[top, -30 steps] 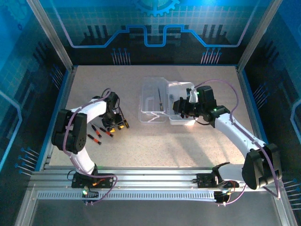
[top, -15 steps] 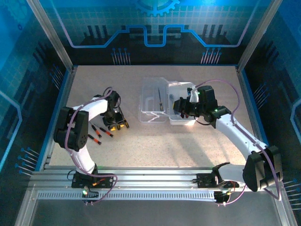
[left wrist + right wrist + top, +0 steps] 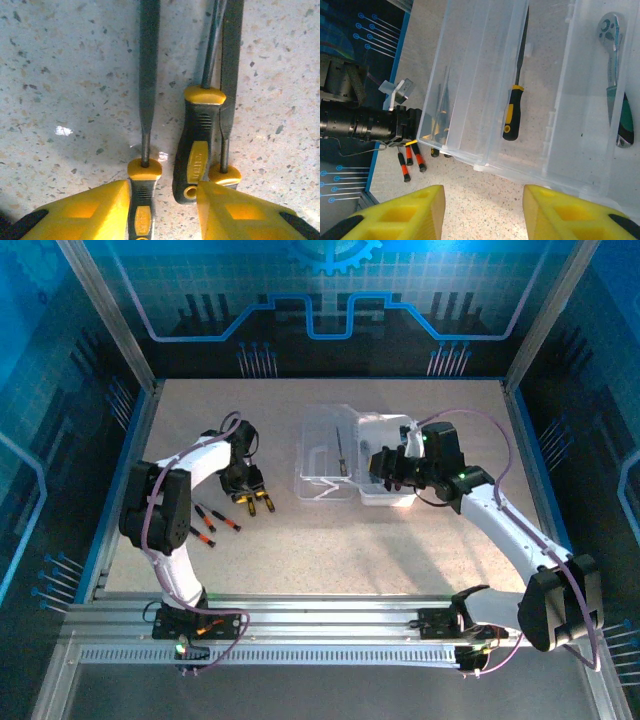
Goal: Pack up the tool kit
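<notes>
The tool kit's clear plastic case [image 3: 322, 455] lies open at mid table. In the right wrist view its wall [image 3: 465, 85] holds a yellow-and-black-handled tool [image 3: 512, 115] and a silver ratchet wrench [image 3: 612, 35]. My right gripper [image 3: 482, 200] hovers open over the right end of the case, also seen from above [image 3: 385, 475]. My left gripper [image 3: 162, 200] is open and low over three yellow-and-black-handled tools. One handle [image 3: 141, 210] lies between the fingers against the left one, a second [image 3: 197, 150] is ahead, and a third [image 3: 225, 175] is partly under the right finger.
Several red-and-black screwdrivers [image 3: 205, 525] lie on the table left of my left gripper [image 3: 257, 506], also seen past the case [image 3: 412, 160]. Metal frame rails and blue walls ring the speckled table [image 3: 400, 550].
My left arm has swung a little, its wrist shifting toward the back over the yellow-handled tools, and its fingers have narrowed slightly. The right arm has barely moved.
</notes>
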Controlling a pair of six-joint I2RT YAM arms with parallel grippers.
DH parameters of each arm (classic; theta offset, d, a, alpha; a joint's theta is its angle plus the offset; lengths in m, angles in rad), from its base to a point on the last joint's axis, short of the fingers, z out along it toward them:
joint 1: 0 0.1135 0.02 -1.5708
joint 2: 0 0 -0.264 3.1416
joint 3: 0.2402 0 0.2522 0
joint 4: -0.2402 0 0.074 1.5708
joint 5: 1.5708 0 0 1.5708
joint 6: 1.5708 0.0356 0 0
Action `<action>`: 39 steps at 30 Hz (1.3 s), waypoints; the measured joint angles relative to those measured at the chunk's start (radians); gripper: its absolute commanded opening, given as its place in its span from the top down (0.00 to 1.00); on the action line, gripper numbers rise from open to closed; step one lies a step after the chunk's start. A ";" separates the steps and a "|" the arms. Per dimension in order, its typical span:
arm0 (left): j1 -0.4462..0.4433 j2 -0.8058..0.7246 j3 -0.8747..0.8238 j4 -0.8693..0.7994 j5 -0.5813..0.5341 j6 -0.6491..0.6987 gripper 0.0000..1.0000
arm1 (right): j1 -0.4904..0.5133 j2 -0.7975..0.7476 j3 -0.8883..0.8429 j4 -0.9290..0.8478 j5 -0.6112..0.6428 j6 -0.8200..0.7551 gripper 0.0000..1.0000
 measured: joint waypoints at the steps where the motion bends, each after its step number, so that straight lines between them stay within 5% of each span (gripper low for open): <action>1: 0.001 0.000 0.001 -0.003 -0.006 0.000 0.62 | 0.000 -0.001 0.000 0.000 0.000 0.000 0.54; 18: 0.019 0.038 0.001 -0.008 -0.031 0.006 0.69 | -0.002 -0.002 0.000 -0.001 -0.001 0.000 0.55; 29: 0.027 0.053 0.010 -0.021 -0.032 0.008 0.85 | -0.002 -0.002 0.000 0.002 -0.001 0.000 0.55; 39: 0.028 -0.019 0.011 -0.027 -0.032 0.005 0.86 | -0.002 -0.003 0.000 0.000 -0.010 0.000 0.53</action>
